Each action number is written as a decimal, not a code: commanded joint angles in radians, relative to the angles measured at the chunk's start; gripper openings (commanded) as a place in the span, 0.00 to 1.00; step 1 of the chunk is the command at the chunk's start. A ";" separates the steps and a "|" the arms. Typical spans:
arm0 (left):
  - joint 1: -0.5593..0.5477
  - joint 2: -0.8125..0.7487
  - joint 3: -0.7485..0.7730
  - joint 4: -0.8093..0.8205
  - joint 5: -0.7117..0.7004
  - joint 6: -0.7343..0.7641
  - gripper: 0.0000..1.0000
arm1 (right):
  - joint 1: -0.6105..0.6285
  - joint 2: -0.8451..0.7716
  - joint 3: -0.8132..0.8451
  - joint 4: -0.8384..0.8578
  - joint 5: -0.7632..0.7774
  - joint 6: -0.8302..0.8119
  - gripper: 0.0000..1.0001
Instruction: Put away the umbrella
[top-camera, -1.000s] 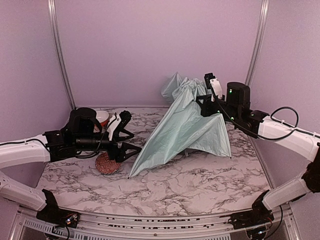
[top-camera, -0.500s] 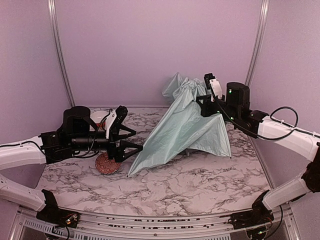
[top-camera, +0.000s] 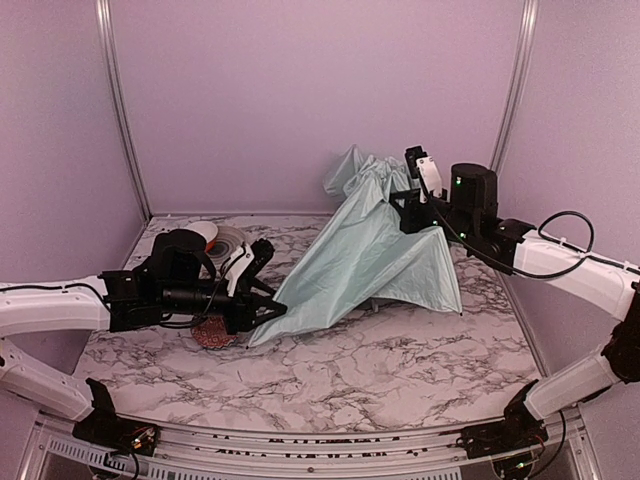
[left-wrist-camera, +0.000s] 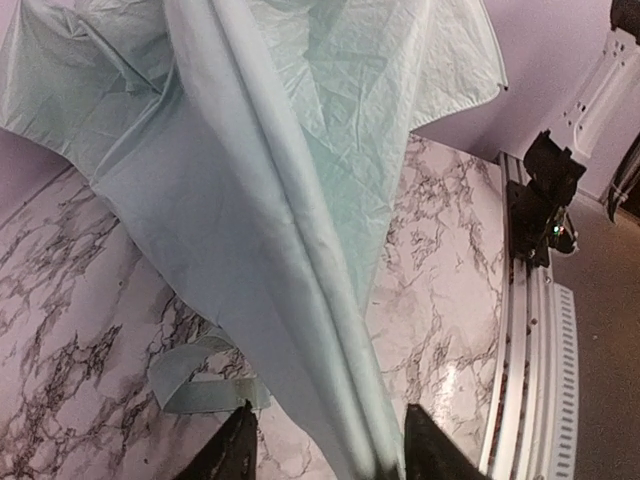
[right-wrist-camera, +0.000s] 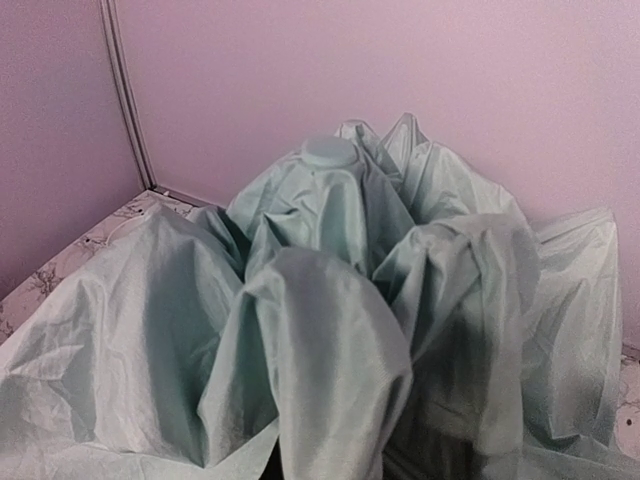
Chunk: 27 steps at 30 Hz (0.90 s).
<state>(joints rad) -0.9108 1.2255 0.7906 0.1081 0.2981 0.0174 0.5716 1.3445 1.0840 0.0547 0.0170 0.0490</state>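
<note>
Umbrella propped on tbl; white bowl behind L arm.

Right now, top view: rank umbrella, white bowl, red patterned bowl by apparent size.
1. umbrella, by far.
2-3. white bowl and red patterned bowl: both partly hidden by the left arm, can't rank.

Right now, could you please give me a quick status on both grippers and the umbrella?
Left gripper open, straddling a lower fold of the umbrella. Right gripper shut on it near the top, holding it tilted. Patterned bowl beneath left gripper.
</note>
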 joint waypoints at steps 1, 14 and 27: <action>-0.002 -0.010 -0.031 0.074 -0.052 0.000 0.21 | -0.006 -0.016 0.045 0.068 -0.142 -0.078 0.00; -0.002 -0.022 0.137 0.112 -0.019 0.083 0.00 | 0.137 0.018 0.004 -0.005 -0.626 -0.263 0.00; -0.002 -0.055 0.109 0.072 -0.053 0.036 0.00 | 0.042 -0.076 -0.076 0.049 -0.505 -0.090 0.19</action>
<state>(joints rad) -0.9218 1.2148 0.8944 0.0509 0.3073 0.0784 0.6285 1.3197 1.0599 0.1337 -0.4179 -0.0753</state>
